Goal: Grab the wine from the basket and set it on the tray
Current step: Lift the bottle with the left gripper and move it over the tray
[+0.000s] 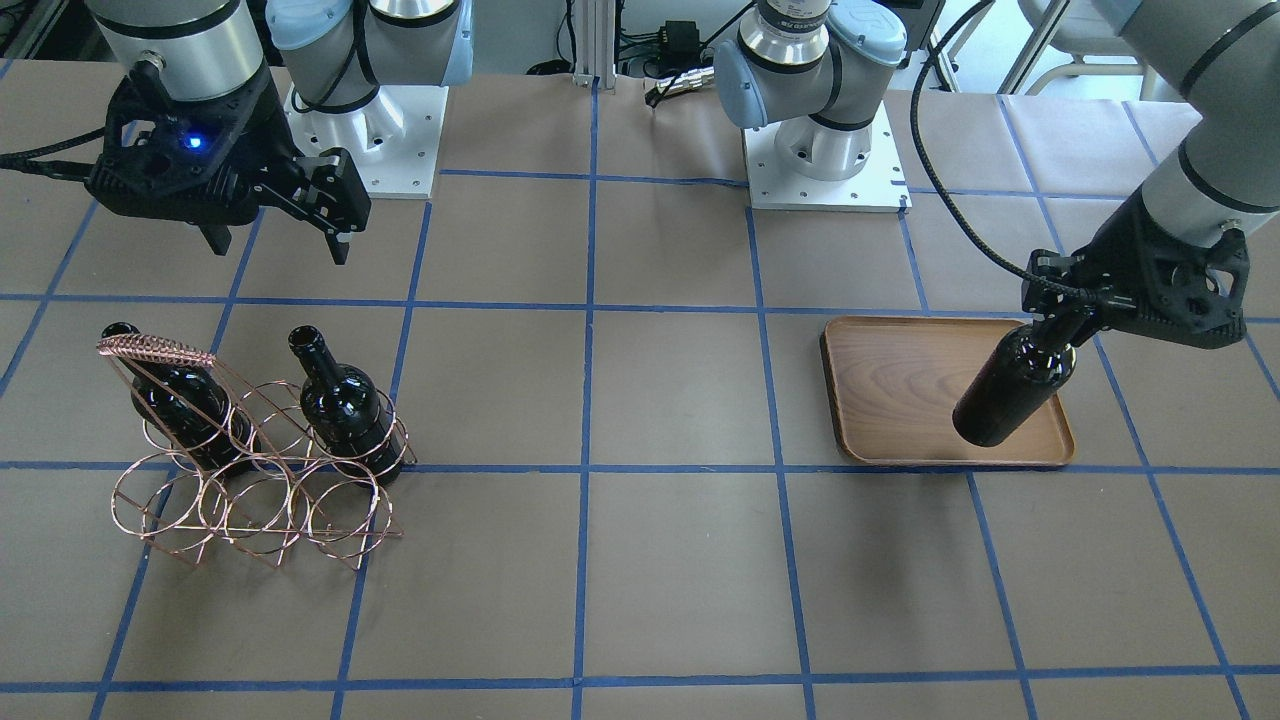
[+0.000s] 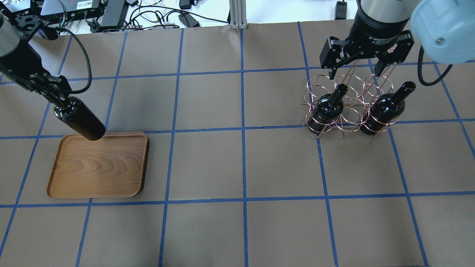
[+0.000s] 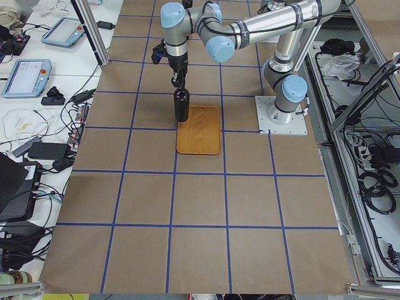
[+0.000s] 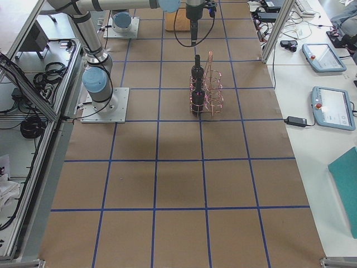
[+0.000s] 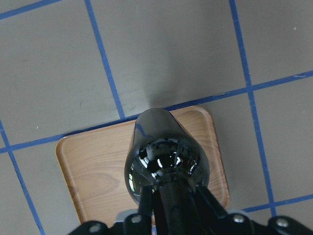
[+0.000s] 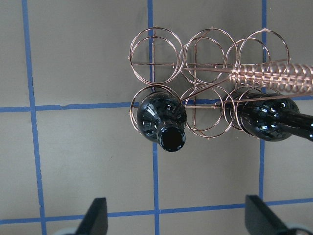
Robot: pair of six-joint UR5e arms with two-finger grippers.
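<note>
My left gripper (image 2: 57, 97) is shut on the neck of a near-black wine bottle (image 2: 79, 122) and holds it nearly upright, its base over the wooden tray (image 2: 100, 167). The left wrist view shows the bottle (image 5: 166, 156) above the tray (image 5: 93, 166). The copper wire basket (image 2: 350, 83) holds two more bottles (image 2: 328, 109) (image 2: 384, 109) with their necks sticking up. My right gripper (image 2: 354, 72) is open and empty, high above the basket. The right wrist view shows the basket (image 6: 205, 63) and both bottles (image 6: 159, 117) (image 6: 266, 117) below.
The table is brown paper with a blue tape grid. The two arm bases (image 1: 825, 150) (image 1: 365, 140) stand at the robot's side. The basket's coiled handle bar (image 1: 155, 348) rises above the bottles. Cables and power bricks (image 2: 111, 11) lie past the table's far edge.
</note>
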